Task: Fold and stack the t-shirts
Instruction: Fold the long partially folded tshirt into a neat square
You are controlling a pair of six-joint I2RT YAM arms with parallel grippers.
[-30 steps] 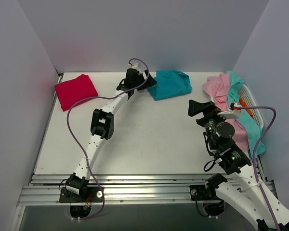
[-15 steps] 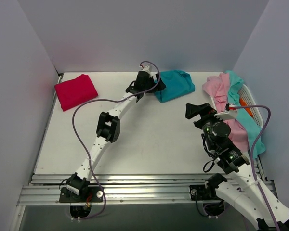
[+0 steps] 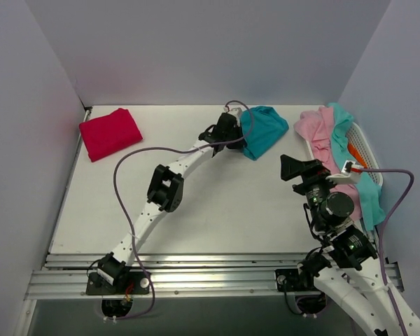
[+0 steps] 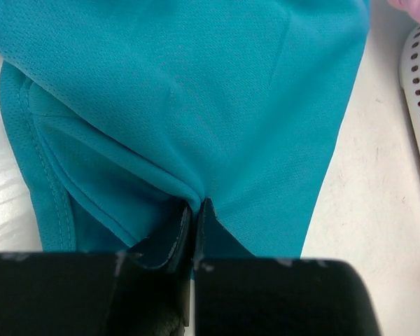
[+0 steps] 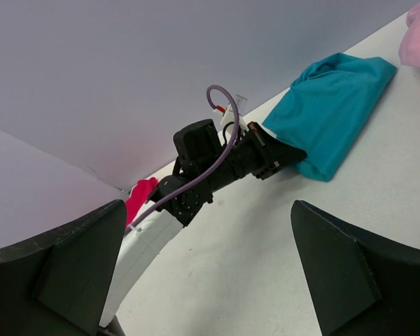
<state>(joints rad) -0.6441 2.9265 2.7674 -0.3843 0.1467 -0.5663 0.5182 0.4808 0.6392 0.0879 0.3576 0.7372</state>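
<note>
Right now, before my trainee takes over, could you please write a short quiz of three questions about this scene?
1. True or false: the left claw is shut on the teal shirt.
2. Which shirt lies at the far left corner of the table? A) red shirt B) yellow C) grey
3. Fill in: the right claw is ___ and holds nothing.
Key: 1 true; 2 A; 3 open.

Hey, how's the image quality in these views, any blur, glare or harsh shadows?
Top external view: even, soft light, sharp, faint shadows. Left wrist view: weave of the teal shirt crisp, the left end effector dark and blurred. Right wrist view: the right end effector is a dark, soft-edged silhouette.
</note>
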